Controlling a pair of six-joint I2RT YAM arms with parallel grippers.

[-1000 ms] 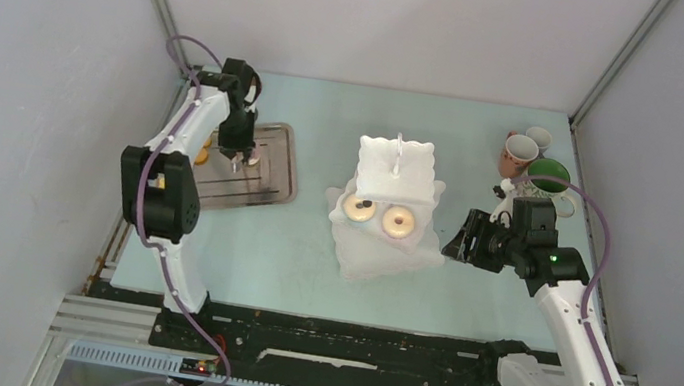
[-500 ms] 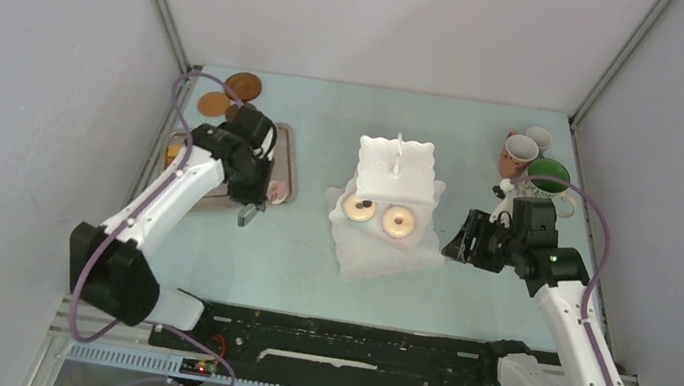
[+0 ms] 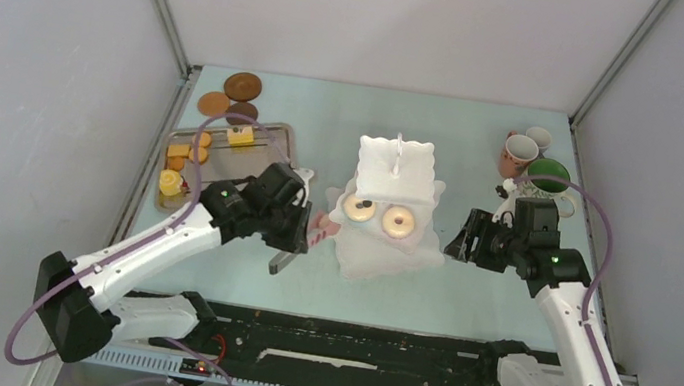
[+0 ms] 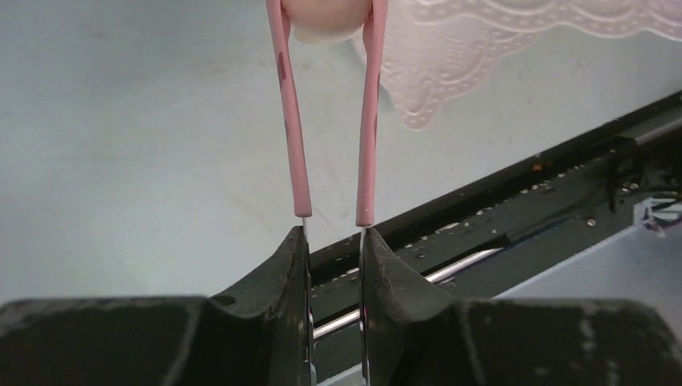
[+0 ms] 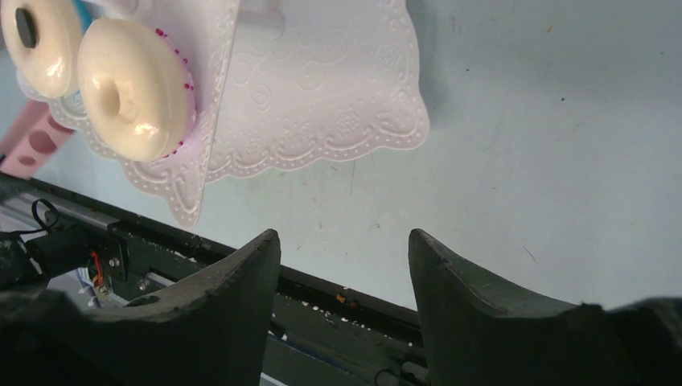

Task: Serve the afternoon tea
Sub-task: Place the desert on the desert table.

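The white three-tier stand (image 3: 393, 175) is mid-table, with two small donuts (image 3: 398, 221) on its middle tier. My left gripper (image 3: 296, 237) is just left of the stand's bottom tier (image 4: 482, 56). It is shut on the pink tongs (image 4: 287, 121), whose tips pinch a pale round pastry (image 4: 326, 20) cut off by the top of the wrist view. My right gripper (image 3: 461, 240) hovers open and empty at the stand's right side, with a donut (image 5: 133, 88) ahead of it. The pink mug (image 3: 518, 154), small pale mug (image 3: 538, 138) and green-inside mug (image 3: 548, 177) stand at the back right.
The grey metal tray (image 3: 262, 157) at the back left holds yellow cakes (image 3: 241, 136) and orange biscuits (image 3: 180, 152). Three brown coasters (image 3: 243, 86) lie behind it. The black front rail (image 3: 347, 340) runs along the near edge.
The left arm has swung from the tray across to the stand's left side, carrying the tongs with it. The right arm has stayed in place and its jaws have widened slightly.
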